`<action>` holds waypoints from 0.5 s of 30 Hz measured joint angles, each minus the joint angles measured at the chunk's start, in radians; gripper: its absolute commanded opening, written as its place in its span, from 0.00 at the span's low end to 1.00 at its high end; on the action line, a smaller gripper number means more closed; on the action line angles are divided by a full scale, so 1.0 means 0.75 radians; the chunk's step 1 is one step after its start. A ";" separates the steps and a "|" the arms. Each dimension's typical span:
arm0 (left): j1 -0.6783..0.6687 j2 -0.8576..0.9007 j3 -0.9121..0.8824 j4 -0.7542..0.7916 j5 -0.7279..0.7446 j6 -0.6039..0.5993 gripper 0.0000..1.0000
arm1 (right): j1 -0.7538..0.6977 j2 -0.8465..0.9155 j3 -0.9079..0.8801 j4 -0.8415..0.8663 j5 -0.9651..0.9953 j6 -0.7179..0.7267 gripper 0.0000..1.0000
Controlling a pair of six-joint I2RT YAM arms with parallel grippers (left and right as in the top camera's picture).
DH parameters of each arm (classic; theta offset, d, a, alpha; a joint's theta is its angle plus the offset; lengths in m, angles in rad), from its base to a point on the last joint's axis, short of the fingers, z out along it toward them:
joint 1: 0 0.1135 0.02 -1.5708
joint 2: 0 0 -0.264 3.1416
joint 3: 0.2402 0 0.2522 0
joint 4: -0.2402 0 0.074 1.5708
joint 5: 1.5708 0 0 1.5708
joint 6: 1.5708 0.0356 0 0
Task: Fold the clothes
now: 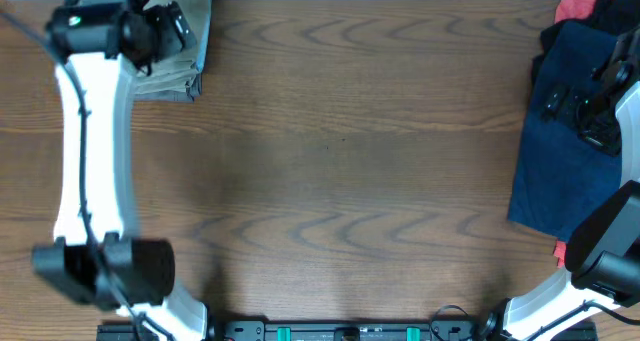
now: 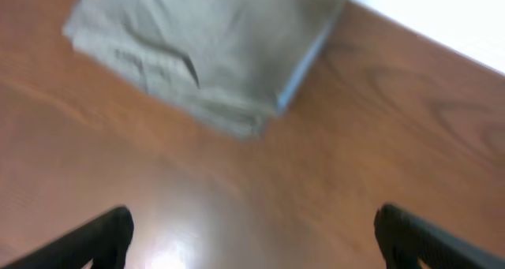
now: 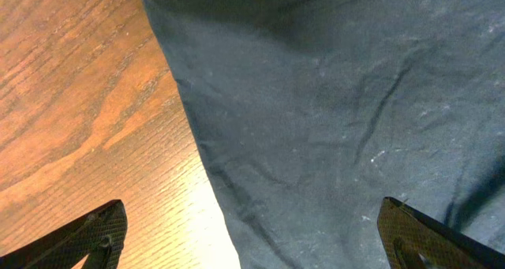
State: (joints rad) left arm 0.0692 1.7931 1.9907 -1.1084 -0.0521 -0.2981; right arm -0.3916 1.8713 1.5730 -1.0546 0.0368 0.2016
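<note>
A folded khaki garment (image 1: 180, 56) lies at the table's far left corner; it also fills the top of the left wrist view (image 2: 205, 48). My left gripper (image 1: 165, 31) hovers over it, open and empty (image 2: 252, 237), fingers wide above bare wood. A dark blue garment (image 1: 560, 131) lies spread at the right side, on top of a pile with red cloth (image 1: 585, 6) and dark cloth. My right gripper (image 1: 590, 106) is open and empty just above the blue cloth (image 3: 331, 119), straddling its left edge (image 3: 252, 237).
The brown wooden table (image 1: 340, 171) runs between the two garments. A white surface (image 2: 442, 16) lies beyond the table's far edge. The arm bases (image 1: 340, 331) stand at the near edge. A scrap of red cloth (image 1: 560, 251) shows under the blue garment's near corner.
</note>
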 measured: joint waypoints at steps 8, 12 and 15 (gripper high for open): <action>-0.020 -0.250 -0.052 -0.301 0.070 -0.027 0.98 | 0.000 0.000 0.000 0.000 0.001 0.000 0.99; -0.097 -0.462 -0.226 -0.260 0.073 -0.026 0.98 | 0.000 0.000 0.000 0.000 0.001 0.000 0.99; -0.190 -0.675 -0.449 -0.208 0.083 -0.028 0.98 | 0.000 0.000 0.000 0.001 0.001 0.000 0.99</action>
State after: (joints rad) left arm -0.0731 1.2869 1.6543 -1.2640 0.0101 -0.3191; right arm -0.3916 1.8713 1.5730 -1.0542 0.0376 0.2016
